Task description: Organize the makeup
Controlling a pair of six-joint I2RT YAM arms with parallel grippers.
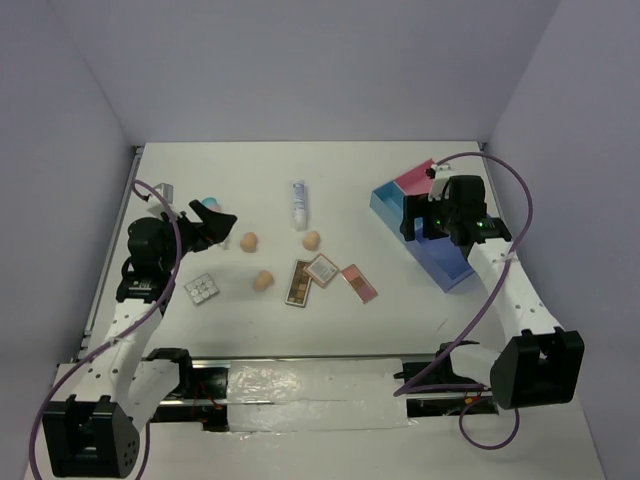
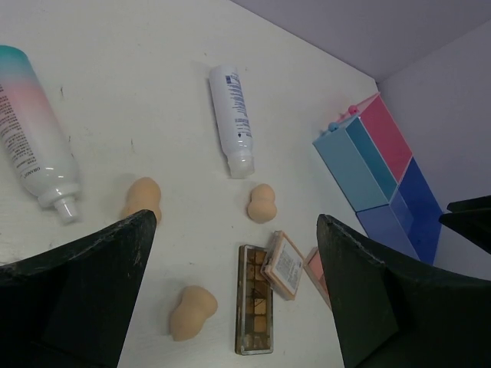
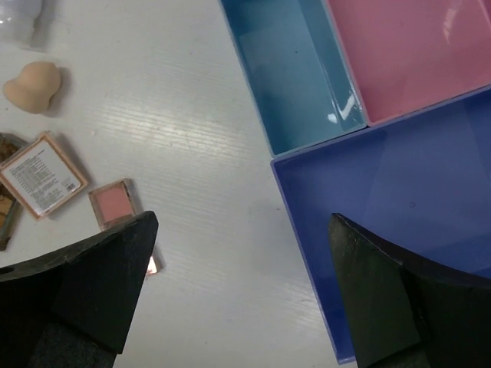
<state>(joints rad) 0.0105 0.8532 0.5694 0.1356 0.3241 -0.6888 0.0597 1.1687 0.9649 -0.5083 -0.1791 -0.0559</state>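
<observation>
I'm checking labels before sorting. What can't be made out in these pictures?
Top view: pink-white tube mostly hidden under the left arm.
Top view: tray partly under the right arm.
Left wrist view: pink palette behind the left tool.
Right wrist view: brown palette cut by the left edge.
Left wrist view: print on the white tube too small to read.

Pink-white tube [image 1: 208,202]: overhead, only the teal end shows past the left arm [image 1: 150,245].
Divided tray [image 1: 388,203]: overhead, middle covered by the right arm [image 1: 470,225]; wrist view cuts it top and right.
Pink palette [image 3: 112,202]: near corner behind a right claw [image 3: 242,222] finger [image 3: 84,284].
Brown palette [image 3: 4,201]: cut by left edge.
White tube [image 1: 298,204]: print too small to read.
</observation>
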